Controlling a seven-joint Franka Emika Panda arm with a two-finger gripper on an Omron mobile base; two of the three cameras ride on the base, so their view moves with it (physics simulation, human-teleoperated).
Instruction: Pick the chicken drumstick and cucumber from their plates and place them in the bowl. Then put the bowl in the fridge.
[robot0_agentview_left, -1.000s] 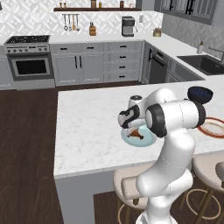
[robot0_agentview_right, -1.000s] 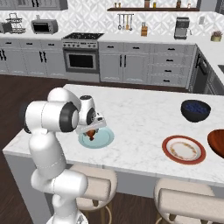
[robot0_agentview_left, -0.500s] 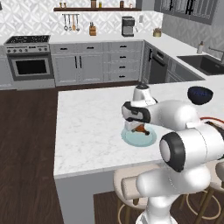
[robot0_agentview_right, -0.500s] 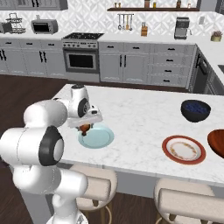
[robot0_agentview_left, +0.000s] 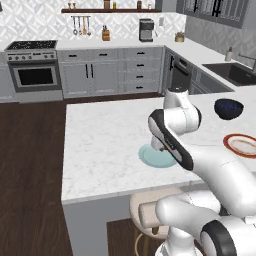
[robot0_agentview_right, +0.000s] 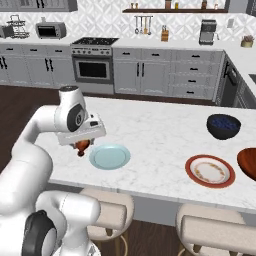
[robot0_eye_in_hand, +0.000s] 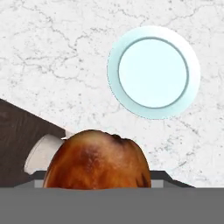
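The chicken drumstick (robot0_agentview_right: 82, 145) hangs in the pincer (robot0_agentview_right: 83, 140) above the bench (robot0_agentview_right: 160, 127), just left of the nearer plate (robot0_agentview_right: 110, 156) and off it. Further right along the bench's front lies the second plate (robot0_agentview_right: 210, 170), with the bowl (robot0_agentview_right: 248, 162) at its right and a smaller bowl (robot0_agentview_right: 223, 126) behind it.

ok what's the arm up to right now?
The gripper is holding the chicken drumstick, lifted clear of the pale blue plate, which now sits bare on the island counter. The arm is off to the plate's side, near the counter edge. The reddish-brown bowl is at the far end of the counter, past the red-rimmed plate and the dark blue bowl. Nothing has gone into the reddish-brown bowl that I can see.
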